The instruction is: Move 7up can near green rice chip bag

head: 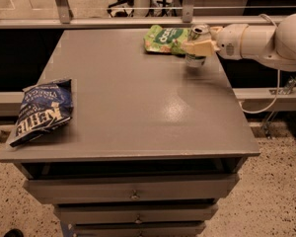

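Observation:
The 7up can (195, 60) stands upright at the far right of the grey table (138, 112), its silver top showing. Whether its base touches the tabletop I cannot tell. My gripper (196, 47) reaches in from the right on a white arm and is shut on the can's middle, with tan fingers (203, 47) across its label. The green rice chip bag (164, 38) lies flat at the table's back edge, just left of the can and nearly touching it.
A dark blue Kettle chip bag (42, 111) lies at the table's left edge. The table has drawers (133, 194) below its front edge. A metal rail (138, 21) runs behind the table. The white arm (266, 38) and a cable hang off the right side.

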Tool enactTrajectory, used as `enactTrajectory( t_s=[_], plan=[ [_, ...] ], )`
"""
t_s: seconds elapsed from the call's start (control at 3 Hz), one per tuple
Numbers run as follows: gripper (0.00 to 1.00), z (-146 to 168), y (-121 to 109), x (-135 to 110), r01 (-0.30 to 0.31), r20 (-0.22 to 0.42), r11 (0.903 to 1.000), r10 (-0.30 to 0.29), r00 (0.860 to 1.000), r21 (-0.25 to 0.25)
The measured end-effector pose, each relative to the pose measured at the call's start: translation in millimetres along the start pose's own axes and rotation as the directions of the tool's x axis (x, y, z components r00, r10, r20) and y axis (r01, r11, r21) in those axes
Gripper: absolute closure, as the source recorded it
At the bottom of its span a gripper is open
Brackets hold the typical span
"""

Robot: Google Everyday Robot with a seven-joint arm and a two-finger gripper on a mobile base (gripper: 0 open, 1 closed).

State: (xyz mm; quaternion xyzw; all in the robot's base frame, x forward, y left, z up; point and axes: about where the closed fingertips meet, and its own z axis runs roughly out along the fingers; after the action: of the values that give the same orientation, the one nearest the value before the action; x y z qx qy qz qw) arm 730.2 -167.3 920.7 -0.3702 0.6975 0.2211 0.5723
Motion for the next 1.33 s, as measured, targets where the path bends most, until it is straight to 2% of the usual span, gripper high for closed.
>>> enactTrajectory(
  t_s=[0.33,0.67,1.33],
  plan=[
    [0.83,0,-21,9,0.000,-0.023,0.9999,0.000,1.000,0.014],
    [0.51,-6,-43,18,-0.005,-0.048,0.9991,0.007,0.999,0.043],
    [0.05,-6,-51,30,-0.033,-0.043,0.9972,0.036,0.998,0.067]
  ],
)
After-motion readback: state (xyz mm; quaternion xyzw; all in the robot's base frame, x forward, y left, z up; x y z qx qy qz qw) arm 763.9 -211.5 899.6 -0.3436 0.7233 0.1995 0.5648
